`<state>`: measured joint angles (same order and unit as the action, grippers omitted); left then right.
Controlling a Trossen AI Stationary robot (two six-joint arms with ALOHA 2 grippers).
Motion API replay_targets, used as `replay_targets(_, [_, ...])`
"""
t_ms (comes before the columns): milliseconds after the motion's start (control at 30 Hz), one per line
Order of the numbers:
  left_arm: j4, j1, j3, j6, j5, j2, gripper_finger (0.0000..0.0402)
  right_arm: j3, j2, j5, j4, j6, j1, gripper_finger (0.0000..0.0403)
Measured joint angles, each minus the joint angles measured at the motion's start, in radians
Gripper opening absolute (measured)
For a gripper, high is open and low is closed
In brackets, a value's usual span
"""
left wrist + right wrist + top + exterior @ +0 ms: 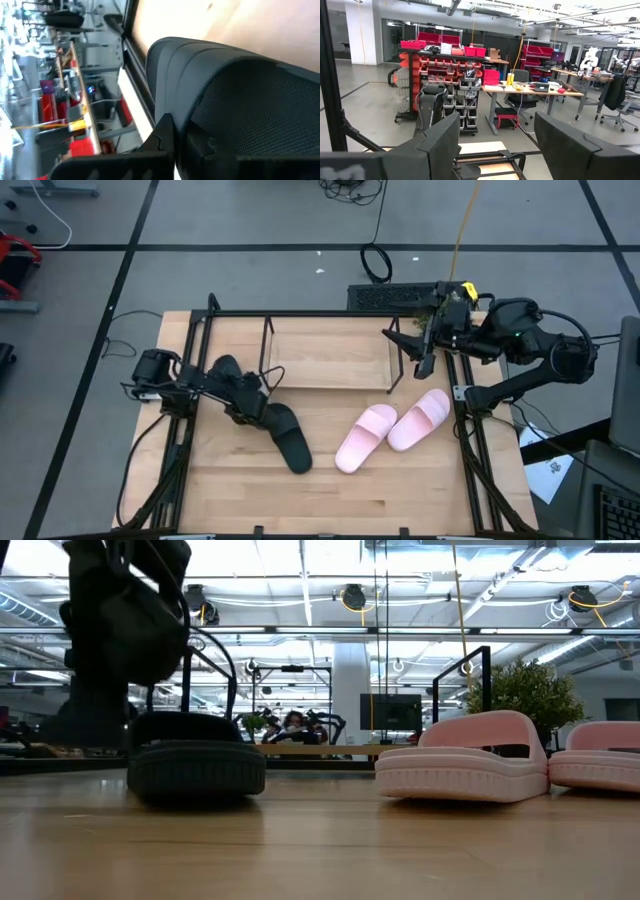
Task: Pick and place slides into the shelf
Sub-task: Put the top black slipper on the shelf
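A matte black slide [290, 442] lies on the tabletop near the middle, and shows in the low view [195, 765] with its sole flat on the wood. My left gripper [258, 408] is shut on the second black slide. A dark rounded shape [225, 368] under the left arm looks like the second black slide. Two pale pink slides [365, 438] [418, 418] lie side by side on their soles right of centre. The shelf [330, 360] stands along the far edge. My right gripper [425, 350] hovers open over the shelf's right end. My left gripper holds the second black slide, coming slanting down from the table's left. In the left wrist view one finger [165, 135] lies against the outer side of the slide's strap [200, 100]; the other finger shows on the strap's other side. The sole is clear of the table.
The shelf's thin black rods [320, 313] rise around its board. The table's side rails [470, 450] run along the left and right edges. Bare wood [330, 500] lies toward the near edge. Cables and a keyboard-like box [390, 297] sit beyond the far edge.
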<state>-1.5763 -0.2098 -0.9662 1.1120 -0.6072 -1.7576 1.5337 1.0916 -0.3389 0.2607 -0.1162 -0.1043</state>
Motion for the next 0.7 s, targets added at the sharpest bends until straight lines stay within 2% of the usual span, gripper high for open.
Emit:
replay_targets(100, [0.036,-0.041,-0.026,-0.04,0.025,0.056,0.0002,0.0,0.0,0.0,0.0,0.0,0.0,0.0247])
replay_targets(400, [0.013,-0.172,-0.116,0.017,0.123,0.197,0.0001,0.0,-0.003,0.0,-0.003,0.0,0.0,0.0247])
replay_targets(533, [0.0,-0.245,-0.184,0.011,0.111,0.22,0.0001,0.0,-0.011,-0.004,-0.009,0.0,0.0,0.0247])
replay_targets(700, [0.001,-0.32,-0.339,-0.044,0.023,0.221,0.0,0.0,-0.029,-0.006,-0.009,0.023,0.0,0.0247])
